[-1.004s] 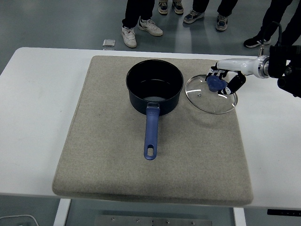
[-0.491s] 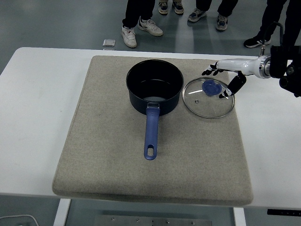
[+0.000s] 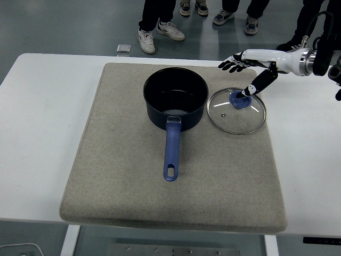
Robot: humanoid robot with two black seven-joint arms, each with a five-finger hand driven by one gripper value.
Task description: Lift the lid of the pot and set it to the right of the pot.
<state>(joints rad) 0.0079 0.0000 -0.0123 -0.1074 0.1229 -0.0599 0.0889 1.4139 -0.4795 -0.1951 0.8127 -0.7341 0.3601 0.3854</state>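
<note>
Glass, round and clear with a thin metal rim, the pot lid is lying flat on the grey felt mat, just to the right of the pot and nearly touching it. Its blue knob is sitting a little off the middle toward the far side, and a small vent hole is showing in the glass to the left of it. The pot is dark blue, standing open, with its blue handle pointing toward the near edge of the white table.

From the head view, the right robot hand is reaching in from the right edge with its fingers spread and holding nothing; the thumb tip is hanging just above the knob, while the other fingers are stretching out leftward, above the mat's far edge. Compared with a second ago, when the fingers were wrapped around the knob and the lid was tilting, the hand is now released and raised, and the lid is resting level, slightly nearer the pot. People's legs and shoes are showing beyond the table's far side.
</note>
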